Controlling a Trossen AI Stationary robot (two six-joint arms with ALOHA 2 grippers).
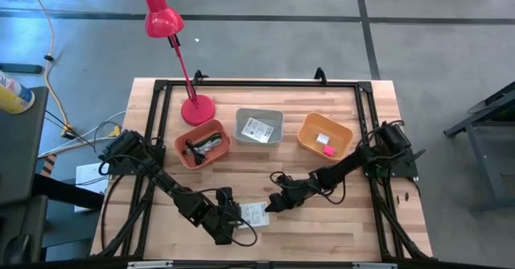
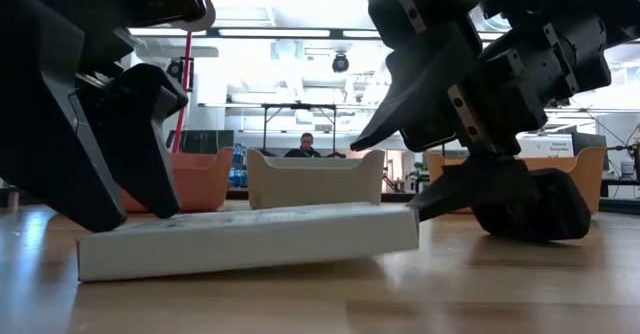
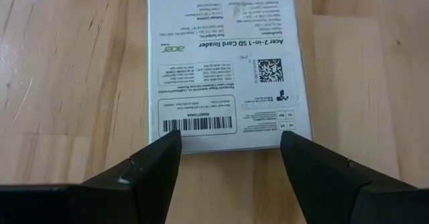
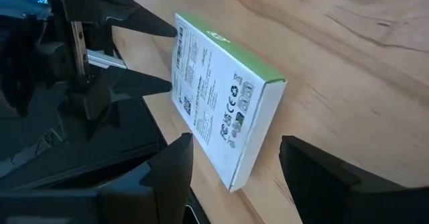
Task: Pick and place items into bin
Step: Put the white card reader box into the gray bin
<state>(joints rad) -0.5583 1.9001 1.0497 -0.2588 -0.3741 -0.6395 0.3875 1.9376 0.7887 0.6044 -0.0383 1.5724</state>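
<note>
A flat white packet (image 1: pixel 254 213) with black print and a green edge lies tilted, its right end raised, on the wooden table near its front edge, between my two grippers. My left gripper (image 1: pixel 241 218) is open. Its fingertips stand at the two corners of the packet's left end (image 3: pixel 228 140). My right gripper (image 1: pixel 269 208) is open too, with its fingers one above the other at the packet's right end (image 4: pixel 251 174). The upper finger hangs over the packet; the lower one lies near the table. My left gripper slants down from the table's left onto the packet's left end (image 2: pixel 110 244); I cannot tell whether its fingertips (image 3: pixel 171 143) touch it. My right gripper comes nearly level from the right. Its lower fingertip (image 2: pixel 420 208) meets the packet's right end; actual touch cannot be told.
Three bins stand in a row at the back: a red-orange one (image 1: pixel 183 148) with black cable, a grey one (image 1: pixel 241 124) with a white packet, an orange one (image 1: pixel 304 132) with a pink and a white block. A red lamp (image 1: pixel 197 108) stands far left.
</note>
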